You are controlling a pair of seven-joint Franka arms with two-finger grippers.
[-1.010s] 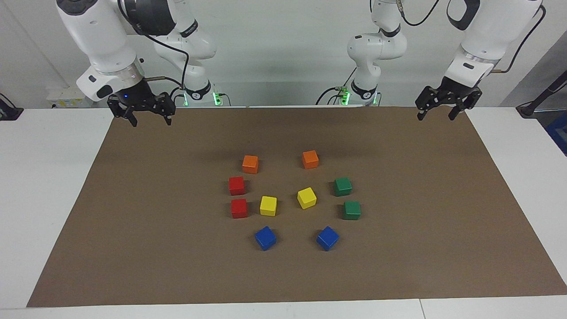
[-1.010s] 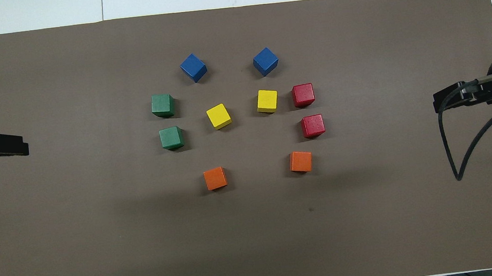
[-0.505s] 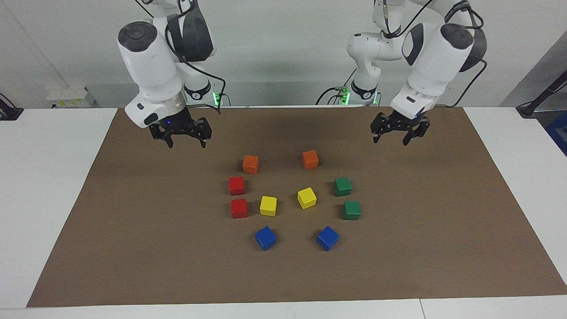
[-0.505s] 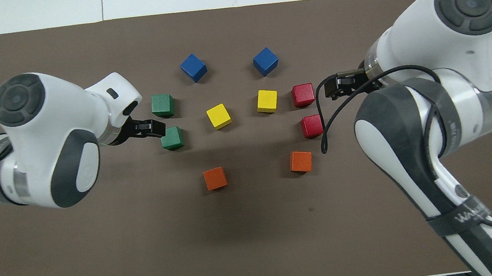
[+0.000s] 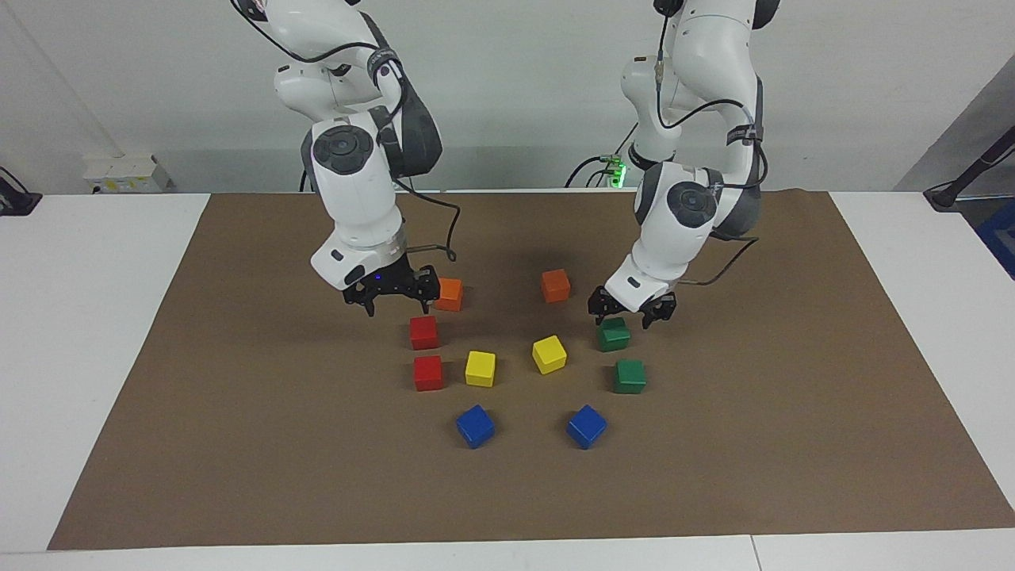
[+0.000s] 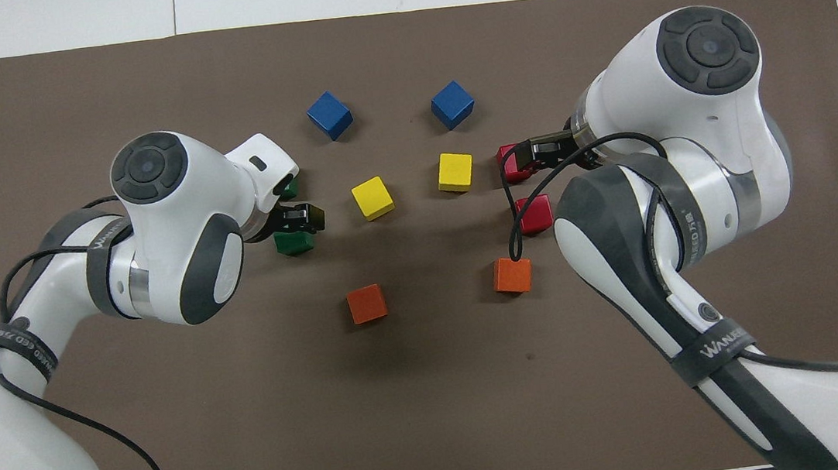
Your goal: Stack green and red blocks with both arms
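Hovering over the brown mat (image 5: 238, 444), both grippers are poised with fingers spread wide and holding nothing. The left gripper (image 5: 631, 309) sits over the green block nearer to the robots (image 5: 614, 335), its fingertips just above the block's top and to either side of it; the second green block (image 5: 630, 376) lies just farther out. The right gripper (image 5: 392, 295) hangs higher, over the red block farther from the robots; the other red block (image 5: 428, 373) lies just nearer to them. No block is stacked yet.

Handling judgement — the blocks look rigid, light and glossy, so the faces may be slippery. Take hold across two opposite vertical faces, at mid-height, with the fingers square to them; a corner grip would likely twist the block. Neighbouring yellow cubes (image 5: 514, 362) and blue cubes (image 5: 531, 426) stand apart from the targets — finger clearance appears adequate.
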